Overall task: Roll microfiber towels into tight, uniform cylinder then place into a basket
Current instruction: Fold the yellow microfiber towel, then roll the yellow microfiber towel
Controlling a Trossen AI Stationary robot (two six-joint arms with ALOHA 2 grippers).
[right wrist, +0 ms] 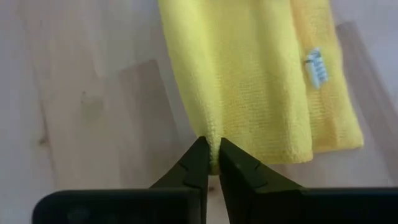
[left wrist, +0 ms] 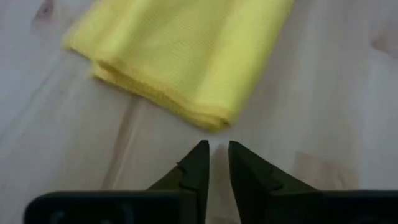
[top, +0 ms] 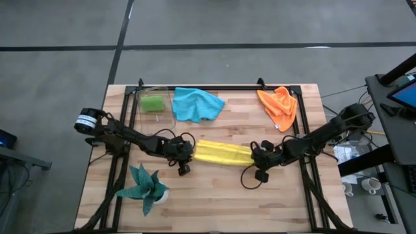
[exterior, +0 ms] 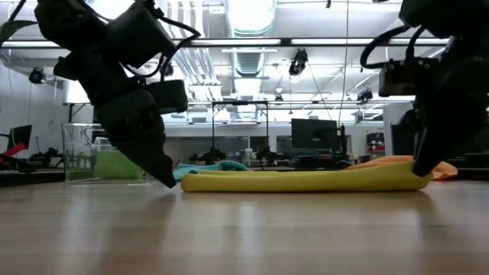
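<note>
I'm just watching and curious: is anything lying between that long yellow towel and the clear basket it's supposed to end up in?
No loose object lies between the yellow towel and the basket, only the left arm over bare table. The basket already holds a green towel.

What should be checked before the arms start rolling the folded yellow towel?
1. Yellow towel folded into a flat strip: ok.
2. Right gripper pinching the strip's corner: ok.
3. Left gripper holding the other end: not ok; slightly open, just short of the cloth.
4. Clear basket has room: cannot tell; a lime green towel already lies inside.
5. Blue towel and orange towel away from the strip: ok.
</note>
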